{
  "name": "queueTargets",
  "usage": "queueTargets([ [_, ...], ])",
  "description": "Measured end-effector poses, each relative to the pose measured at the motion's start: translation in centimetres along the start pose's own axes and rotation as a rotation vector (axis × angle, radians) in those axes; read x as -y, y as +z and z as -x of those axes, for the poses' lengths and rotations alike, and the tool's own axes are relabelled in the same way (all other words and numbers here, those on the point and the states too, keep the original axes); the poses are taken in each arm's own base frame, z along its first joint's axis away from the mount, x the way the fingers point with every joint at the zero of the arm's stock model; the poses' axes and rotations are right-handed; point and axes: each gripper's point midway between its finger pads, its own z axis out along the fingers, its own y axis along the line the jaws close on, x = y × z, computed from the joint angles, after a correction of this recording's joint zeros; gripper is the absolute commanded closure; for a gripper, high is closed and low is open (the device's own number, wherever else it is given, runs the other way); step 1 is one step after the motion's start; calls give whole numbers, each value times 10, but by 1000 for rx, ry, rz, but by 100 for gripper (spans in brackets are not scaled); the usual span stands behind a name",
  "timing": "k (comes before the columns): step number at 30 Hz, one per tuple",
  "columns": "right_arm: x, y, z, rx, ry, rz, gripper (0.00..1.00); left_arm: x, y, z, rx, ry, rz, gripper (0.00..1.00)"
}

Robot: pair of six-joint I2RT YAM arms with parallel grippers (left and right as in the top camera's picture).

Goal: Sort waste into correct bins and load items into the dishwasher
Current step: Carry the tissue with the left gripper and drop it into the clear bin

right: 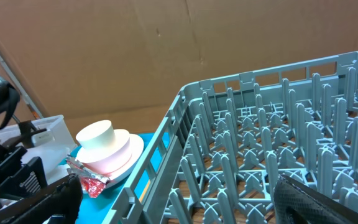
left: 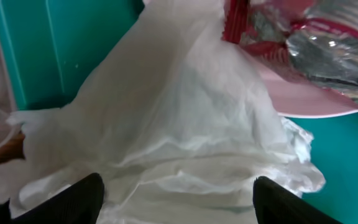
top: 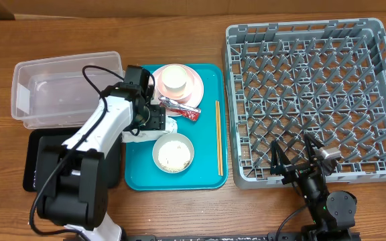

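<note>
My left gripper (top: 154, 120) (left: 179, 208) hangs open low over the crumpled white napkin (top: 171, 124) (left: 179, 124) on the teal tray; its black fingertips (left: 73, 199) stand wide on either side of the paper. Just beyond lies the red wrapper (top: 185, 108) (left: 328, 50) against the pink plate (top: 194, 87) (left: 303, 102), which carries the cream cup (top: 175, 77) (right: 101, 134). A bowl (top: 173, 152) holding white rice sits at the tray's front, with chopsticks (top: 218, 137) along its right side. My right gripper (top: 293, 167) (right: 179, 205) is open at the grey dish rack's (top: 313, 100) (right: 260, 143) near left corner, holding nothing.
The teal tray (top: 206, 167) (left: 61, 50) lies between the rack and the bins. The clear tub (top: 66, 63) stands at the back left, the black tray (top: 32, 157) in front of it, partly under my left arm's base. The rack holds nothing.
</note>
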Motion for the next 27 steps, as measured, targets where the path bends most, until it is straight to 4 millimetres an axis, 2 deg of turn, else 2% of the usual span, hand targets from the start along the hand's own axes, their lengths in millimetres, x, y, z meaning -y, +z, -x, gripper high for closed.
queueTargets([
  [2,0,0,0,0,0,0,0,0,6,0,-10,10,2,24],
  [4,0,0,0,0,0,0,0,-1,16,-2,-28,13,5,30],
  [6,0,0,0,0,0,0,0,-3,27,-6,-55,19,13,44],
  [10,0,0,0,0,0,0,0,-5,28,-4,-53,28,25,64],
  [14,0,0,0,0,0,0,0,-6,28,-6,-60,37,26,95],
  [18,0,0,0,0,0,0,0,-6,24,-16,-118,33,28,96],
  [20,0,0,0,0,0,0,0,-5,17,-14,-134,31,31,96],
  [27,0,0,0,0,0,0,0,8,-39,30,-66,32,16,96],
])
